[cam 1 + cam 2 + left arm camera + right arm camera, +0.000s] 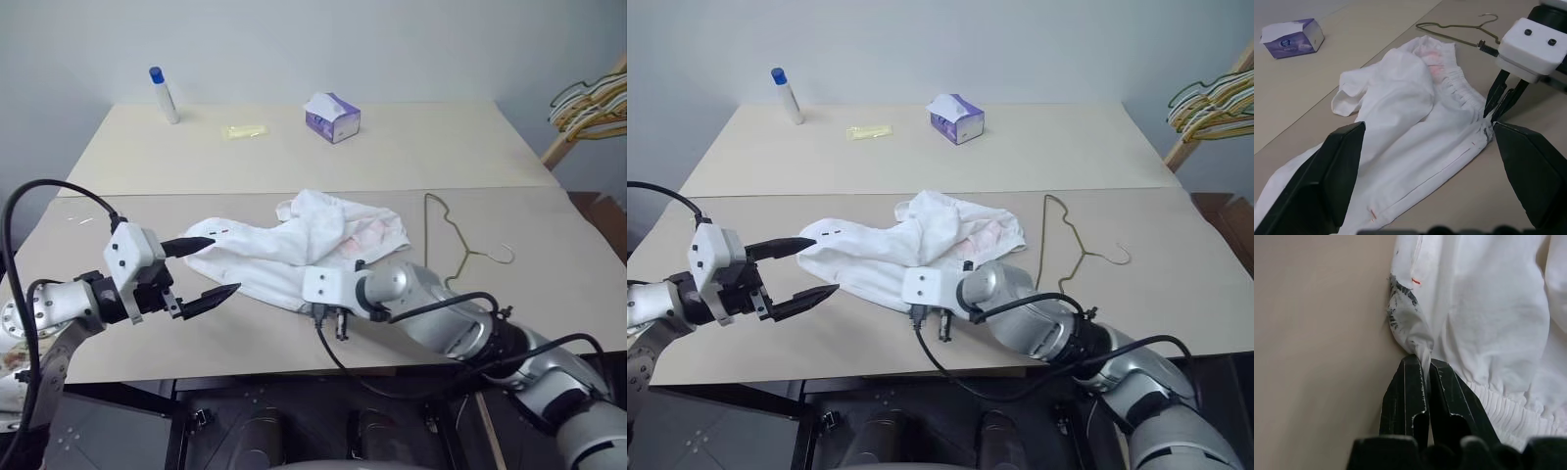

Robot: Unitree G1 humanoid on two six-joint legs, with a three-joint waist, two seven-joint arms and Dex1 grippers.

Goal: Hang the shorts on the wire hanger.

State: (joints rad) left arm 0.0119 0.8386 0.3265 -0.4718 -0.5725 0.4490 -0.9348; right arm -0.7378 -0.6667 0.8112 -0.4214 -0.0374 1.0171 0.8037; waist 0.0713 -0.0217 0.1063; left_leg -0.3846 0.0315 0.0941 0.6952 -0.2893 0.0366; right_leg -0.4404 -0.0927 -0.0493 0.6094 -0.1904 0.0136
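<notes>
No lettering can be read on the purple tissue box, from whose top a white tissue is seen poking. The shorts are spread crumpled mid-table, just beside the wire hanger (hook partly faint). A corner near the waistband is pinched by the right claw; the left claw is held spread, gripping nothing.

Silver-grey metal arm links, rounded joint housings. White boxy wrist blocks behind each claw, two dark screw holes on the face. Left gripper and right gripper: two black tapered fingers each, scuffed edges. Black cables looping back from the wrists.
</notes>
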